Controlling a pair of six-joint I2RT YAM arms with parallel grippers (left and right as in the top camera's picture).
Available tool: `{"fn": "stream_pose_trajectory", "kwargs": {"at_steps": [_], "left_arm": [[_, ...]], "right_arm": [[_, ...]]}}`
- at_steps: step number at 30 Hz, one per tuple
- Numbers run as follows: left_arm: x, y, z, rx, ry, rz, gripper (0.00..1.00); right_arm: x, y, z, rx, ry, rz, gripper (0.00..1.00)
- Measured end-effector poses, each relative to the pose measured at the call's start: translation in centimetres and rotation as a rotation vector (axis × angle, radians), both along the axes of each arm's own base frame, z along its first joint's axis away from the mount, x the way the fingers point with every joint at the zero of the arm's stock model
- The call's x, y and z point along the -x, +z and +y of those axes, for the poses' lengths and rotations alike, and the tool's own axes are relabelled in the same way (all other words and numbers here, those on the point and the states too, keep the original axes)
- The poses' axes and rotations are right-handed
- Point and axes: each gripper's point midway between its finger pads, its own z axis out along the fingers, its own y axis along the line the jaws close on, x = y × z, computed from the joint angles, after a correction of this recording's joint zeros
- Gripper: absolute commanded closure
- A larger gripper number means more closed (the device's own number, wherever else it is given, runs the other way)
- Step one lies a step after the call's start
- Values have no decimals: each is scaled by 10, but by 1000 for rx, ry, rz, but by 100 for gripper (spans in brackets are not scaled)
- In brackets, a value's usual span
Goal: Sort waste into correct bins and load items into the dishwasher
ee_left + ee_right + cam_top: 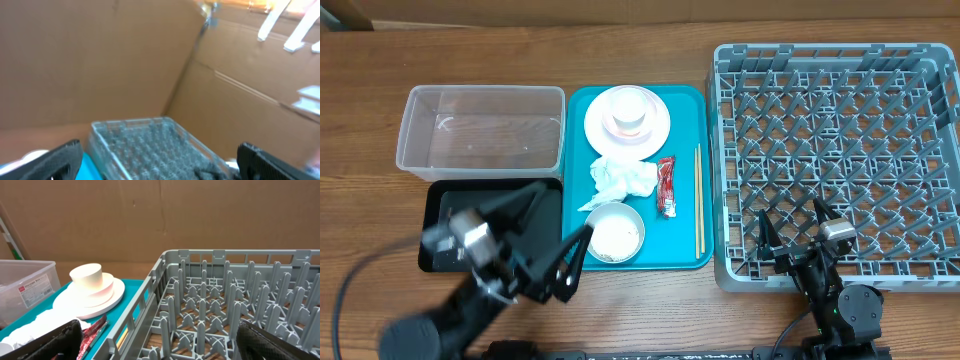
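both jaws spread wide, nothing between them. left gripper (570, 212) sits above the seam between the black tray (432, 205) and the teal tray (682, 100), at about 9 o'clock of the white bowl (614, 234); one fingertip looks just beside the bowl rim from overhead but is well above it, not touching. right gripper (789, 209) is over the 6 o'clock rim of the grey dish rack (840, 130), fingers pointing to 12 o'clock.

layout on the table (360, 120):
- clear tub (480, 95) at 9 o'clock of the teal tray, nothing in it; black tray right at the tub's 6 o'clock, partly under the left arm.
- rack at 3 o'clock of the teal tray, no dishes in it.
- on the teal tray: white plate (602, 128) at 12 o'clock with the cup (628, 112) stacked on its middle; crumpled napkin (620, 180) at centre, touching the bowl's 12 o'clock rim; red wrapper (666, 186) just at the napkin's 3 o'clock; chopsticks (699, 200) lying along the 3 o'clock edge, running 12 to 6.
- bowl at the tray's 6 o'clock, pale speckled bits inside.

left wrist view is blurred.
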Motion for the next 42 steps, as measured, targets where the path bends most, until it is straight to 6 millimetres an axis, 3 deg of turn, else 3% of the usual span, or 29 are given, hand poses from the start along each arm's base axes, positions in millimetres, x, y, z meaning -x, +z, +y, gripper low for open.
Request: {"fn": "stream_pose_trajectory", "kwargs": {"at_steps": [5,9,16,24,27,30,33,42], "left_arm": [[-21,11,-28,-26,-245,267,0],[-29,14,-48,-15,-491,378,0],[-49,-18,-58,63,-737,583,0],[-67,-43,-65,108,-830,687,2],[-61,-43,-72,91,-864,671,23],[-55,-42,-79,65,-898,630,65],[-51,-42,-83,47,-917,594,93],[-51,-42,-84,31,-919,555,96]], "right_arm": [[0,0,0,0,0,0,0],[0,0,0,0,0,0,0],[0,0,0,0,0,0,0],[0,0,0,0,0,0,0],[0,0,0,0,0,0,0],[0,0,0,0,0,-1,0],[0,0,0,0,0,0,0],[0,0,0,0,0,0,0]]}}
